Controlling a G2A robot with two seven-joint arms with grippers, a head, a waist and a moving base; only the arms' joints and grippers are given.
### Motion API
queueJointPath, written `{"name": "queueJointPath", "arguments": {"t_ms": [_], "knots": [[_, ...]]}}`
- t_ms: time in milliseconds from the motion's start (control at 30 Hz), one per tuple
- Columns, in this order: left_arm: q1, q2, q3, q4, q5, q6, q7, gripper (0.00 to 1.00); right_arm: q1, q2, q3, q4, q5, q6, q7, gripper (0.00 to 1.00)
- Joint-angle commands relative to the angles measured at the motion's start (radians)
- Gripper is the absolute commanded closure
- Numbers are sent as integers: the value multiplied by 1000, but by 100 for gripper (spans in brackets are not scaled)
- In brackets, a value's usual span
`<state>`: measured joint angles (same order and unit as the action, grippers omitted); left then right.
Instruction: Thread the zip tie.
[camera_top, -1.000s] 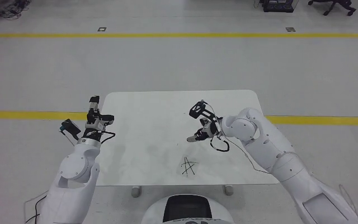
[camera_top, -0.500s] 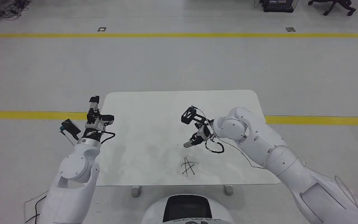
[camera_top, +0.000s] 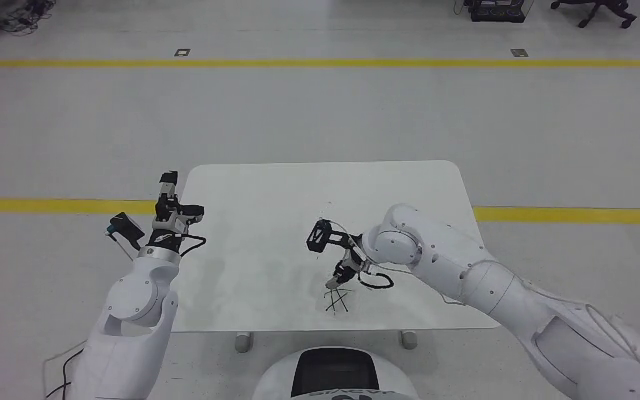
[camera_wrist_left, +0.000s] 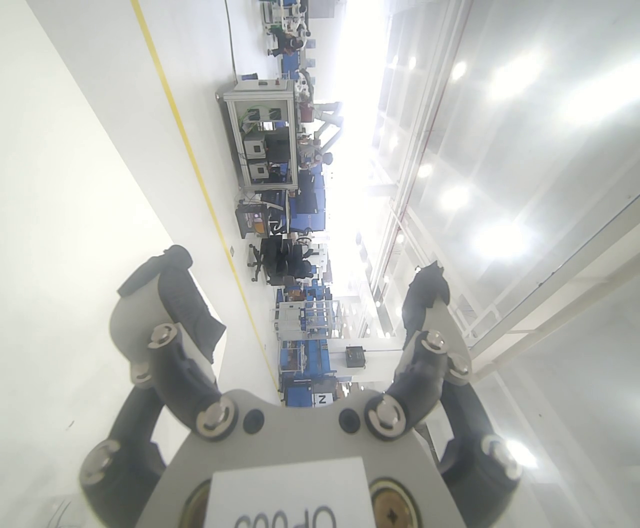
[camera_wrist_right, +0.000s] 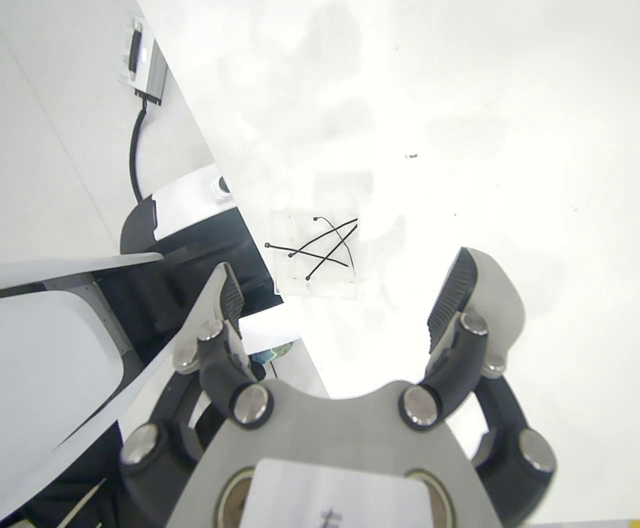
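Several thin black zip ties (camera_top: 337, 299) lie crossed on the white table (camera_top: 260, 200) near its front edge; in the right wrist view the zip ties (camera_wrist_right: 320, 247) lie on a clear square patch ahead of the fingers. My right gripper (camera_top: 333, 278) hangs well above and behind them, open with nothing between its fingers (camera_wrist_right: 452, 290). My left gripper (camera_top: 168, 185) is raised at the table's left edge, pointing away from the table. It is open and empty (camera_wrist_left: 300, 280).
The table edge and the robot's base (camera_wrist_right: 165, 220) lie close beside the zip ties. A small dark speck (camera_wrist_right: 411, 156) sits on the table farther in. The table's middle and far half are bare white surface.
My right gripper has moved left and toward the table's front edge, from mid-table to well above and behind the zip ties. The left arm has not moved.
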<state>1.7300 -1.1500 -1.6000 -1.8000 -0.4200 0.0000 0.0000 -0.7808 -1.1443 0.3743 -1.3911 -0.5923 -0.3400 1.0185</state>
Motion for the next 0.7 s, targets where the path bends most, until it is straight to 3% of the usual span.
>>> {"name": "queueJointPath", "arguments": {"t_ms": [0, 267, 400, 500, 667], "knots": [[0, 0, 0, 0, 0, 0, 0, 0, -1, 0, 10, 0, -1, 0, 1, 0], [0, 0, 0, 0, 0, 0, 0, 0, -1, 0, 10, 0, -1, 0, 1, 0], [0, 0, 0, 0, 0, 0, 0, 0, 7, 7, -42, -34, -68, 0, 8, 0], [0, 0, 0, 0, 0, 0, 0, 0, 38, 15, -116, -66, -101, 0, 11, 0], [0, 0, 0, 0, 0, 0, 0, 0, 38, 15, -116, -66, -101, 0, 11, 0]]}}
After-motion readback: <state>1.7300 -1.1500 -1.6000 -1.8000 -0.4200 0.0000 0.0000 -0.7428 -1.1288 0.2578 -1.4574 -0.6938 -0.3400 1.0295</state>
